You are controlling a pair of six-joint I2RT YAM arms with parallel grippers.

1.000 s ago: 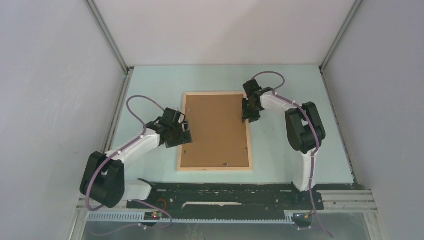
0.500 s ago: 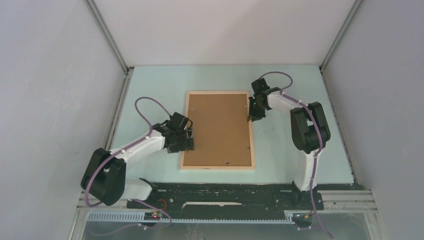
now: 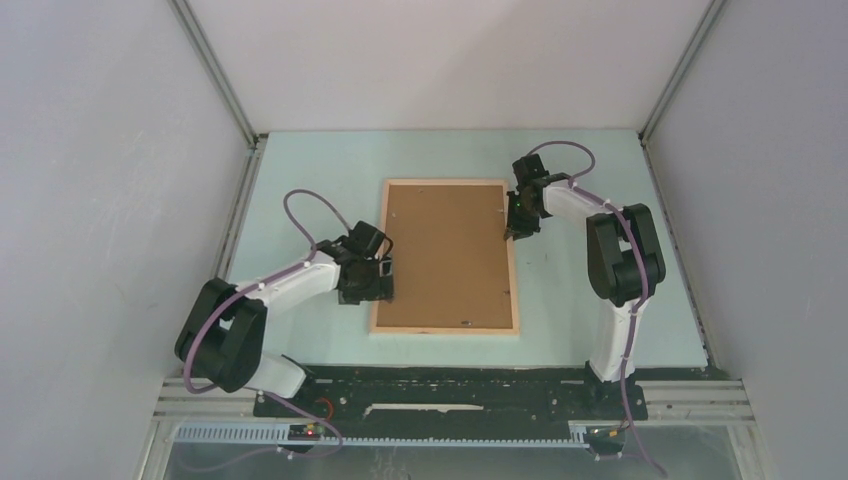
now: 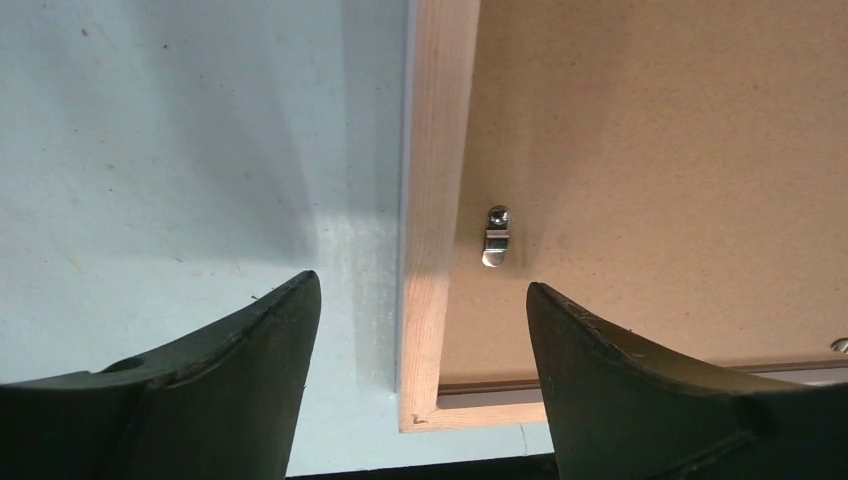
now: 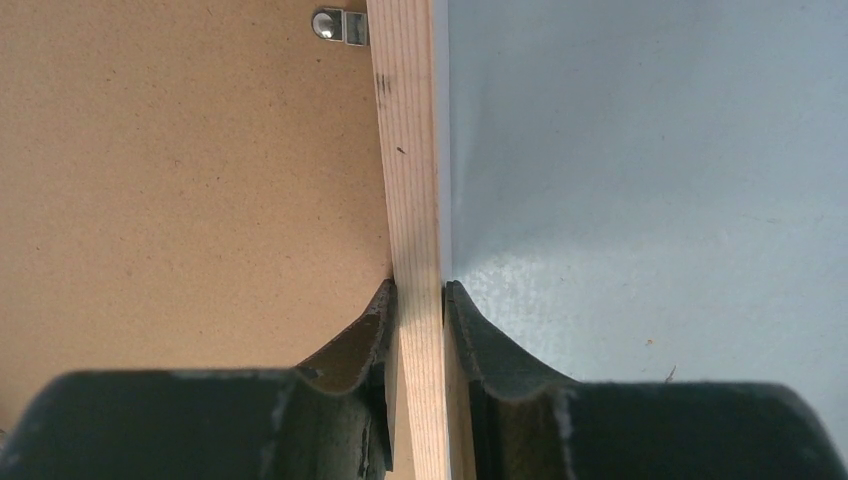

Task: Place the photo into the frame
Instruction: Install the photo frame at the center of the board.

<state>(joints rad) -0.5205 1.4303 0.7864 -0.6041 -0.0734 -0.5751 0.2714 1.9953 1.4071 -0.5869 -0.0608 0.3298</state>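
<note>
Lying flat on the counter (image 3: 300,170), the frame (image 3: 445,330) has the photo (image 3: 445,255) inside, brown back up. The right pincer (image 5: 418,300) squeezes the frame's right edge; the left pincer (image 4: 420,300) is wide open, empty, over the left edge

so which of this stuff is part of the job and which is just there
Job: pale wood rectangular frame; brown-backed rectangular photo inside it; small metal clip; left gripper; right gripper.
Just there: pale green table; grey enclosure walls.

No readable text, label, brand, number or sign appears anywhere.
</note>
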